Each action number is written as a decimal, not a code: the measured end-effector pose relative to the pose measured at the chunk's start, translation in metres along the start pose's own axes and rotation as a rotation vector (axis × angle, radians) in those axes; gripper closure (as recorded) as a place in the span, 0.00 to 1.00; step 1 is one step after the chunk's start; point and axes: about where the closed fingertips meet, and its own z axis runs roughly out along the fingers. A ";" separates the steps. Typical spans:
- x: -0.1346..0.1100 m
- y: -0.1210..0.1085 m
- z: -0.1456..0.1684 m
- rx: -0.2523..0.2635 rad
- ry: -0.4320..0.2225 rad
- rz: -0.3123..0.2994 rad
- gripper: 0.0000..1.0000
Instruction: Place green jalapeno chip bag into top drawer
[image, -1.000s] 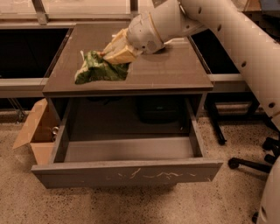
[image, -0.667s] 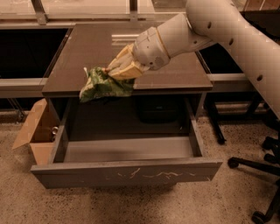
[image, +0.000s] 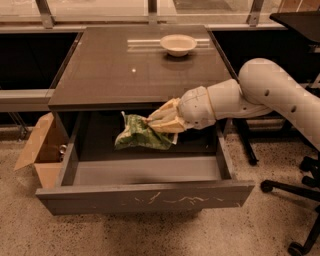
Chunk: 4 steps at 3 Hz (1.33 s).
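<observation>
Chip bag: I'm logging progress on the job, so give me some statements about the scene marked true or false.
1. The drawer is open. True.
2. The tool is shut on the chip bag, over the drawer. True.
3. The chip bag lies on the tabletop. False: it hangs from the tool, below the tabletop's front edge.
4. The bowl sits in the drawer. False: it stands on the tabletop near the far edge.
5. A cardboard box stands on the floor beside the drawer. True.
</observation>
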 end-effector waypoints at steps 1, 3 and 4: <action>-0.005 -0.001 0.003 -0.011 0.002 -0.009 1.00; 0.037 0.006 -0.031 -0.013 0.095 0.020 1.00; 0.079 0.012 -0.049 0.000 0.129 0.065 1.00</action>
